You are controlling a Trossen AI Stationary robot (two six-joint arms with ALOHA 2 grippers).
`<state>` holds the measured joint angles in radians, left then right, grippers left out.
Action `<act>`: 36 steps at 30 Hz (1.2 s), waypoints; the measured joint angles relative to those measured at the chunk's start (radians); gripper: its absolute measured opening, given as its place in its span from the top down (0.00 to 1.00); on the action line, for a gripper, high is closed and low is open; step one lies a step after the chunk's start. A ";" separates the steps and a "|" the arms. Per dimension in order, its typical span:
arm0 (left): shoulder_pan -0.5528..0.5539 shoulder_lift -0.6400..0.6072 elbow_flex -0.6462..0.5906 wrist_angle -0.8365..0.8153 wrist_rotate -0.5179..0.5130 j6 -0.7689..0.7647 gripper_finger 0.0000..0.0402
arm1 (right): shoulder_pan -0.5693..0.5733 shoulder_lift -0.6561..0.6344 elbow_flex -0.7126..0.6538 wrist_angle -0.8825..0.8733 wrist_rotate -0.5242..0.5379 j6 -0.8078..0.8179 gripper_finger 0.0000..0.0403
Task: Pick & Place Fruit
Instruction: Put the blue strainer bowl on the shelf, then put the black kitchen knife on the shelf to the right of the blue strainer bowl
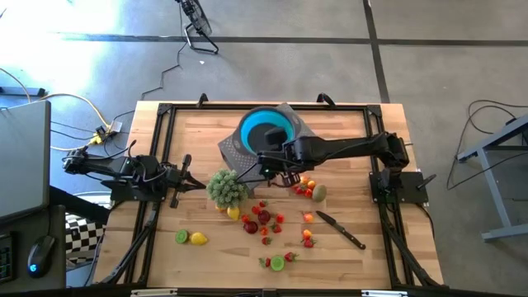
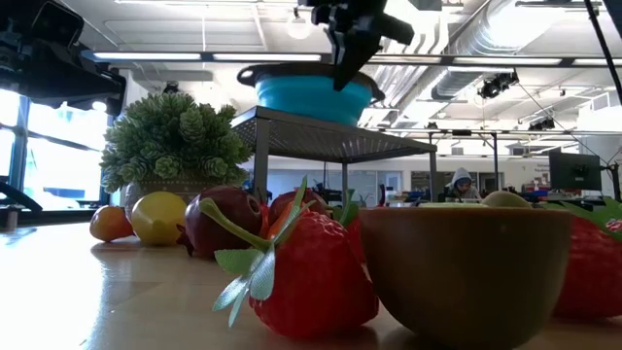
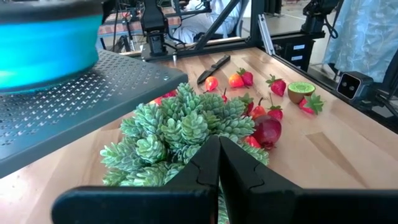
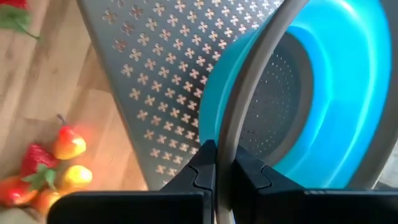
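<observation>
Closest to the low camera, a brown rounded kiwi half and a glossy red strawberry with green leaves [image 2: 311, 277] fill the foreground on the pale wooden tabletop [image 1: 148, 247]. Behind them the fruit [image 1: 266, 219] lies scattered across the middle of the tabletop: small rounded pieces in red, orange, yellow, lime green and brownish green, among them a dark red plum-like piece [image 3: 268, 130], a halved lime [image 3: 299, 90] and a yellow lemon [image 1: 199, 239] set apart toward the left front. A black-handled knife [image 1: 340, 229] lies just to the right of the scatter, and a spiky pale green artificial plant [image 1: 226, 187] stands at its left edge. Beyond, a bright blue collapsible bowl with a grey rim [image 1: 268, 130] sits on a grey perforated metal stand [image 1: 235, 148]. The right hand [image 1: 266, 162] reaches from the right across the tabletop to the bowl's near rim, its fingers closed on it. The left hand [image 1: 200, 184] lies low and level at the left, pointing at the plant, fingers pressed together and empty.
</observation>
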<state>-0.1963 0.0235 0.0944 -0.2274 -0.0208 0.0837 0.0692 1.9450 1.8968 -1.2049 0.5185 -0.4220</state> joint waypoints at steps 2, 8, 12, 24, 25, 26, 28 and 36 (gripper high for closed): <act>0.000 0.000 0.000 0.000 0.000 0.000 1.00 | 0.000 0.006 0.000 0.001 0.002 -0.003 0.97; 0.000 0.000 0.000 0.000 0.000 0.000 1.00 | 0.000 0.006 0.000 0.004 0.000 0.004 0.91; 0.000 0.000 0.000 0.000 0.000 0.000 1.00 | 0.000 0.005 0.000 0.036 0.005 0.006 0.87; 0.000 0.000 0.000 0.000 0.000 0.000 1.00 | 0.010 0.006 0.000 0.043 0.007 0.029 0.63; 0.000 0.000 0.000 0.000 0.000 0.000 1.00 | 0.016 0.006 0.000 0.043 0.008 0.029 0.60; 0.000 0.000 0.000 0.000 0.000 0.000 1.00 | 0.021 0.005 0.000 0.042 0.012 0.028 0.57; 0.000 0.000 0.000 0.000 0.000 0.000 1.00 | 0.037 0.002 -0.001 0.043 0.041 0.023 0.52; 0.000 0.000 0.000 0.000 0.001 -0.001 1.00 | 0.091 -0.002 0.033 0.011 0.213 0.026 0.49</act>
<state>-0.1967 0.0237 0.0944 -0.2278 -0.0200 0.0829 0.1606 1.9427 1.9303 -1.1941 0.7318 -0.3958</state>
